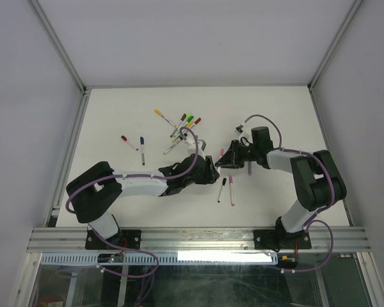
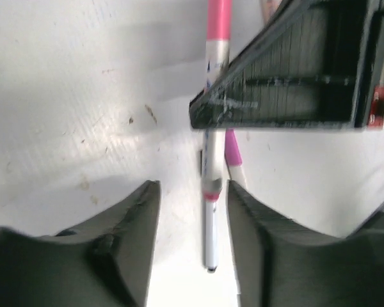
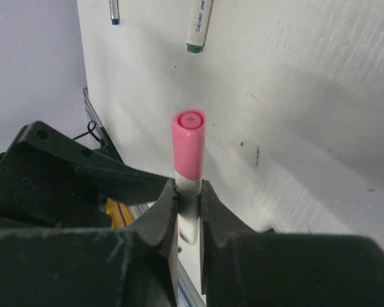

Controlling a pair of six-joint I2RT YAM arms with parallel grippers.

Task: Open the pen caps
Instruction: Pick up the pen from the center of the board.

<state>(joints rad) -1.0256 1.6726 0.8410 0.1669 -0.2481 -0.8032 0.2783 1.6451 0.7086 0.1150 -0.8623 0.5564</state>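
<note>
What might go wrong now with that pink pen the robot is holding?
The right pincer clamps the pink pen on a short stretch of barrel just below its pink cap, so the pen might twist or slip. The left pincer stands open around the other end; if it closes off-centre, it may knock the pen askew.

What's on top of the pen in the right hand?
A pink cap, still fitted on the pen. Below it, the right hand clamps the barrel, covering only a short stretch of it.

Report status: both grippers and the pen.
Right gripper shut on pink pen, by the barrel. Left gripper open, straddling its tail. Cap still on. Nothing blocking; second pink pen on table beneath.
</note>
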